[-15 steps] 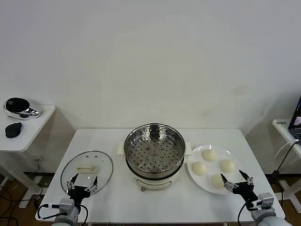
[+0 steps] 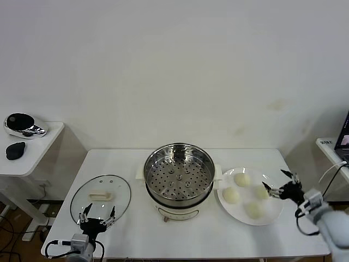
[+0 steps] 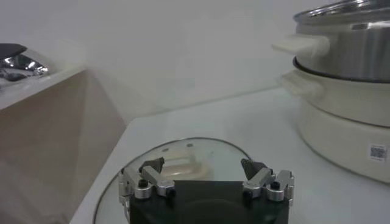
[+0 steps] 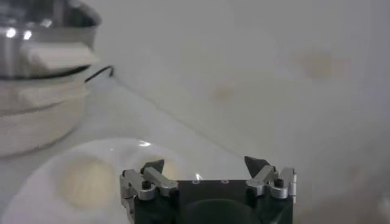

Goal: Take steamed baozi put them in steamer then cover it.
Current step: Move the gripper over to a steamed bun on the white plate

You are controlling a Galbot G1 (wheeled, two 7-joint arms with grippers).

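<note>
Four cream-white baozi lie on a white plate (image 2: 271, 216) right of the steamer: one at the back (image 2: 242, 179), one on the left (image 2: 231, 195), one on the right (image 2: 263, 192), one at the front (image 2: 253, 209). My right gripper (image 2: 276, 182) is open and empty at the plate's right edge, just beside the right baozi. In the right wrist view my right gripper (image 4: 206, 164) faces the plate (image 4: 36, 189) and a baozi (image 4: 85, 179). The steamer (image 2: 179, 180) stands open, its perforated tray empty. The glass cover (image 2: 101, 197) lies flat to its left. My left gripper (image 2: 96, 212) is open at the cover's near edge.
In the left wrist view the left gripper (image 3: 204, 165) hangs over the cover (image 3: 195, 155), with the steamer (image 3: 347, 73) beyond. A side table (image 2: 27, 158) with dark objects stands at far left. A cable hangs at the right table edge.
My right gripper has moved from the plate's front edge back and to the plate's right side. My left gripper has stayed almost in place.
</note>
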